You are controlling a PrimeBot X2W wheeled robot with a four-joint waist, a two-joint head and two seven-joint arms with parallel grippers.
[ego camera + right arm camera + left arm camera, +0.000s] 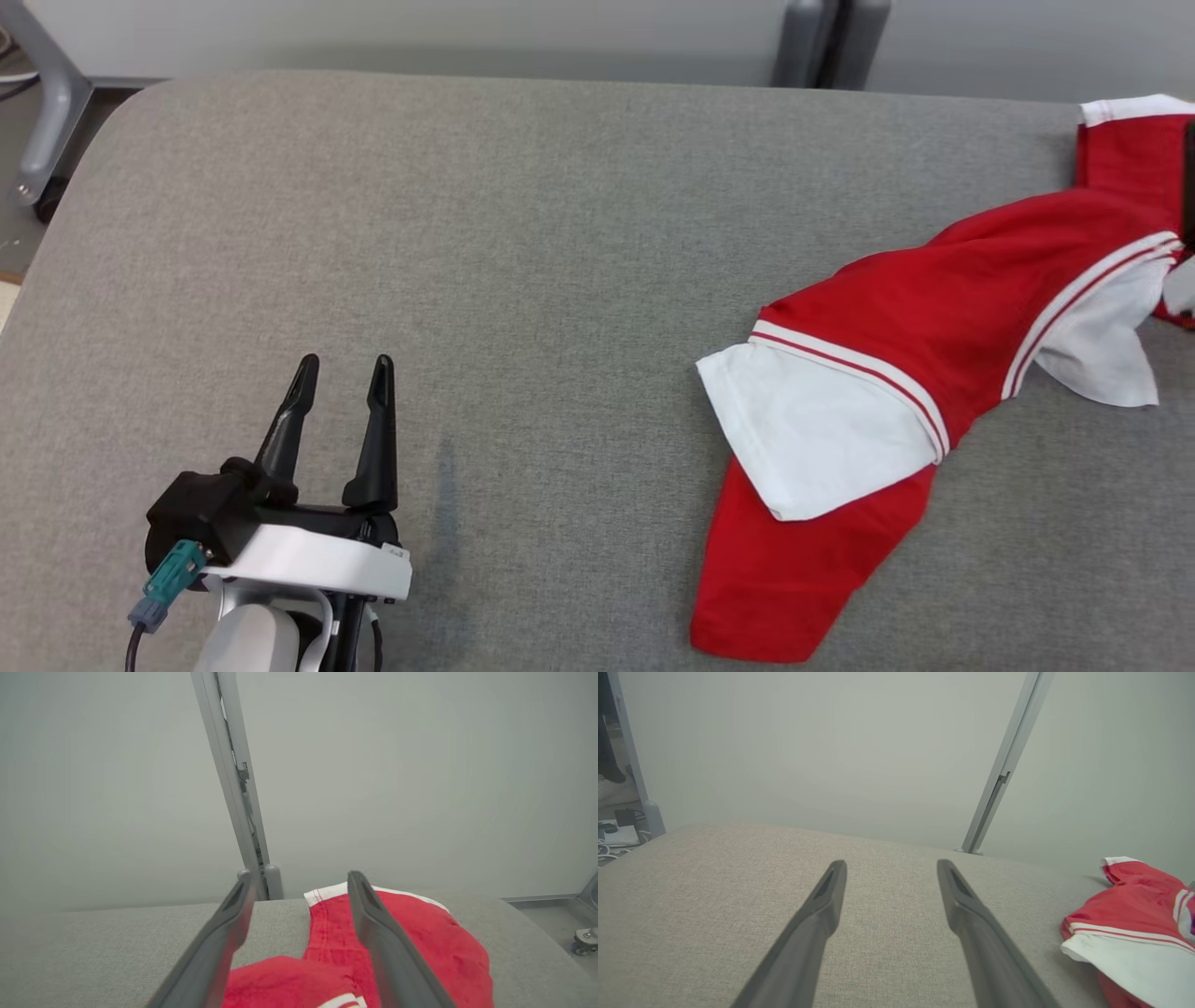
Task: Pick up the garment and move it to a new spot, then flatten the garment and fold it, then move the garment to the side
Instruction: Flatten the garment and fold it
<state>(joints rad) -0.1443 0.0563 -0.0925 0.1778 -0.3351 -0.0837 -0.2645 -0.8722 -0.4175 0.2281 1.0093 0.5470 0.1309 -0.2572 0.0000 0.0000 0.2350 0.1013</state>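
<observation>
Garment (868,308), red with white striped trim and white panels, lies rumpled on the right part of the grey tabletop (523,243), running off the right edge of the head view. Left pincer (345,366) is over bare tabletop at the front left, well apart from the garment, its fingers spread wide and holding nothing. Right pincer (300,877) is well above the garment's far red end, fingers also wide apart, red fabric showing between and below them, gripping nothing.
</observation>
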